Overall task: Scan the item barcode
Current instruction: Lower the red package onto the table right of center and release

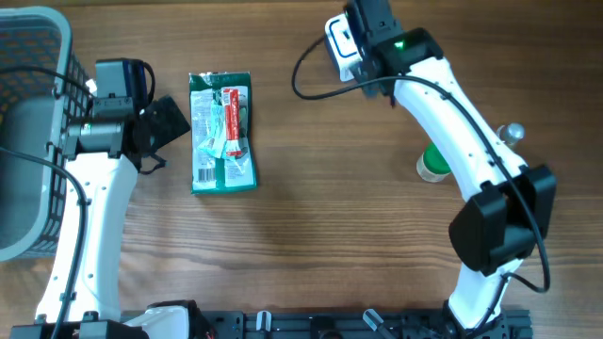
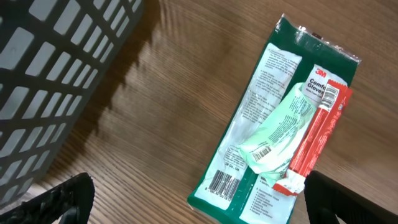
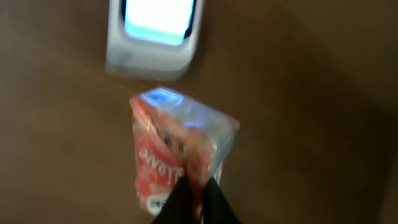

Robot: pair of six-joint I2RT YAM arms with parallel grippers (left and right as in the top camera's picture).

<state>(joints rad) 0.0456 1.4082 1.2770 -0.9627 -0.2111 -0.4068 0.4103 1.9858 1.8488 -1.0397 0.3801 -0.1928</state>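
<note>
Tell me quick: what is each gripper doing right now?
Left gripper: open, holding nothing.
Right gripper: shut on the red pouch, held up near the scanner.

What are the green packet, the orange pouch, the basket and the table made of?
Packet: thin plastic film, it seems, glossy; it crinkles and glints. Pouch, pinched in the right gripper: probably shiny plastic film too, though blurred. Basket: looks like hard grey plastic, matte, moulded with slots. Table: wood or wood-look laminate; brown grain lines show.
</note>
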